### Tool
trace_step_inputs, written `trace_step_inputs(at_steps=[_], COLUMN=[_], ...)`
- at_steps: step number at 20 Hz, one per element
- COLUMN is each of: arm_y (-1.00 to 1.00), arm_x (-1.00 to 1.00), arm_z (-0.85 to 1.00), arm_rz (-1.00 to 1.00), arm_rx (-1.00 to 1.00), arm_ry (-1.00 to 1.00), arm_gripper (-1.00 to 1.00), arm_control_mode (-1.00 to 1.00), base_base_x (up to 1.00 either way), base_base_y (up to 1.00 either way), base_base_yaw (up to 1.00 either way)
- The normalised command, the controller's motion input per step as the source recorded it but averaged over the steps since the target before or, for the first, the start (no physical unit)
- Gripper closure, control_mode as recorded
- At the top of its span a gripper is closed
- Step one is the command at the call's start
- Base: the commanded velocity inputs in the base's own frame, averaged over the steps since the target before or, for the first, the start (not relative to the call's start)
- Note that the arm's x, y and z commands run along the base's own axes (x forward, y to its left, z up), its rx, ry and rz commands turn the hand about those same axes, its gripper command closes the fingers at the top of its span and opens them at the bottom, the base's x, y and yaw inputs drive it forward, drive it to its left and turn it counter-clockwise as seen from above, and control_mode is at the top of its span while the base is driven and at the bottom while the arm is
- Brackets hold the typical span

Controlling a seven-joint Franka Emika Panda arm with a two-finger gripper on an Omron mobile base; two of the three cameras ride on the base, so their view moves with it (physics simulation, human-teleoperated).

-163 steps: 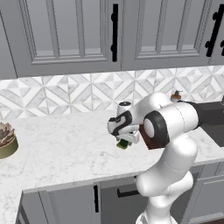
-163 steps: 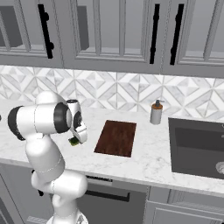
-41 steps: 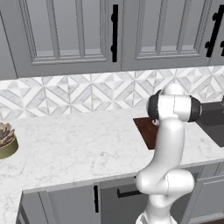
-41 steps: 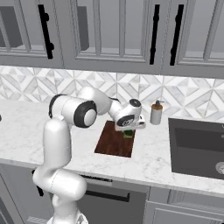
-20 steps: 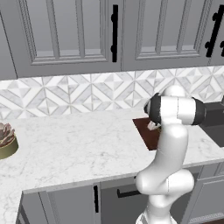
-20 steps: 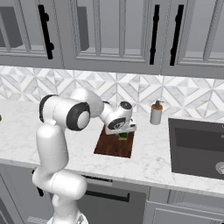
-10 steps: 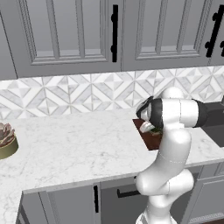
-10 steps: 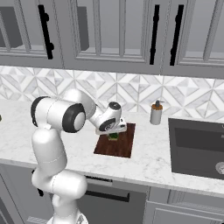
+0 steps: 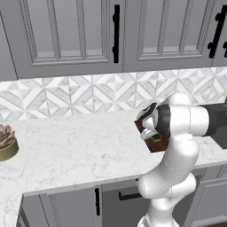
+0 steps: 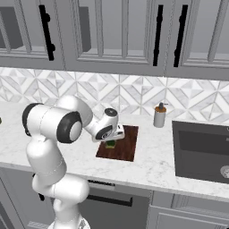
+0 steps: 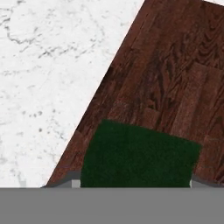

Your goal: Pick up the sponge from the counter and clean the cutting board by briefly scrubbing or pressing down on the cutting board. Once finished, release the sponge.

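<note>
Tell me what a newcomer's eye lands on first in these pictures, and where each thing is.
First comes the gripper, shut on the green sponge and holding it down on the left part of the dark reddish cutting board on the white marble counter. Next, a soap dispenser stands by the backsplash, right of the board, and the dark sink lies further right.

Grey shaker-style upper cabinets (image 9: 66,35) run across the top, with long black bar handles (image 9: 116,33). Below them, a geometric grey-white tiled backsplash (image 9: 80,95).

Small potted succulent in a round olive-brown bowl (image 9: 6,142) at far left, standing on the counter well back from its front edge.

Grey soap dispenser bottle with brown pump top (image 10: 159,116), upright, close to the backsplash, just left of the dark sink basin (image 10: 201,150).

Grey lower cabinets (image 9: 66,208) with short black handles (image 9: 97,201) under the worktop.
</note>
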Motion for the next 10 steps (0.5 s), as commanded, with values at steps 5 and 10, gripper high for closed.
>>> trace_step_inputs(at_steps=[5, 10], arm_y=[0.0, 0.05], arm_x=[-0.76, -0.29], arm_z=[-0.3, -0.22], arm_rz=[0.0, 0.0], arm_rx=[0.0, 0.0], arm_ry=[0.0, 0.0], arm_gripper=[1.0, 1.0], arm_control_mode=[-1.0, -1.0], base_base_x=[0.0, 0.0], base_base_y=[0.0, 0.0], base_base_yaw=[0.0, 0.0])
